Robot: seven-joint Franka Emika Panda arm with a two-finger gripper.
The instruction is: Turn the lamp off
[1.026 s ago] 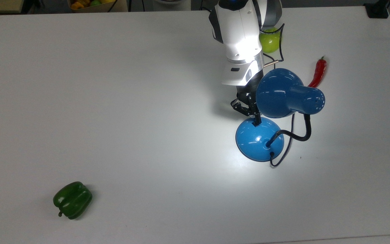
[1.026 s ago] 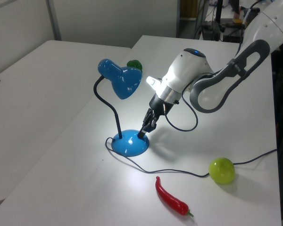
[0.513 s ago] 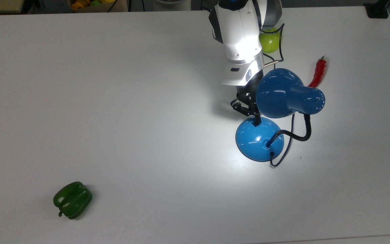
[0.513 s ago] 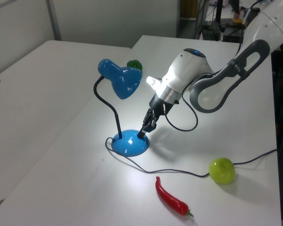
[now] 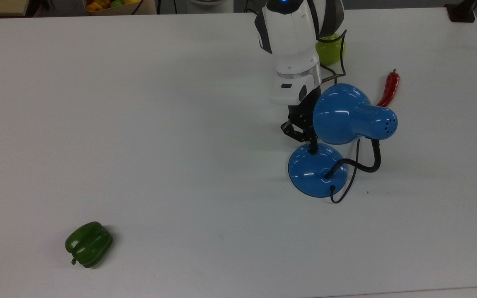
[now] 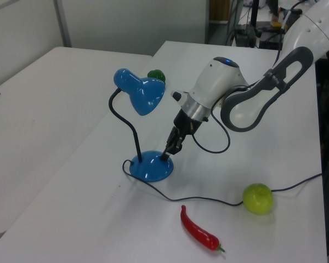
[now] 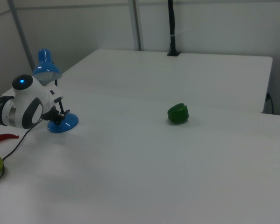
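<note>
The lamp (image 5: pixel 348 118) stands on the white table (image 5: pixel 139 124) toward the top view's right, one of its kind; its bell-shaped shade is glossy blue with small vent holes at the narrow end, its neck a black bendy gooseneck, its base (image 5: pixel 314 170) a smooth round blue dome; a thin black cord (image 6: pixel 197 200) runs from the base across the table. No pool of light lies on the table under the shade. In the left view the lamp (image 6: pixel 140 98) stands left of the arm; in the right view it (image 7: pixel 47 70) is at the far left.

The gripper (image 5: pixel 312 150) is black, on a white arm with a metal ring at the wrist; its tip touches the top of the base on the side nearest the arm, under the rim of the shade; in the left view the gripper (image 6: pixel 165 156) slants down onto the dome; the fingers look pressed together into one thin point, with no gap to be seen and nothing held between them.

Around it lie three pieces of produce, each one alone: a shiny red chilli pepper (image 5: pixel 389 87), long and curved, near the shade; a round yellow-green fruit (image 5: pixel 330 49), partly behind the arm; a lobed dark green bell pepper (image 5: pixel 88 244), well apart at the top view's lower left. The table is matt and plain; no writing can be read anywhere.
</note>
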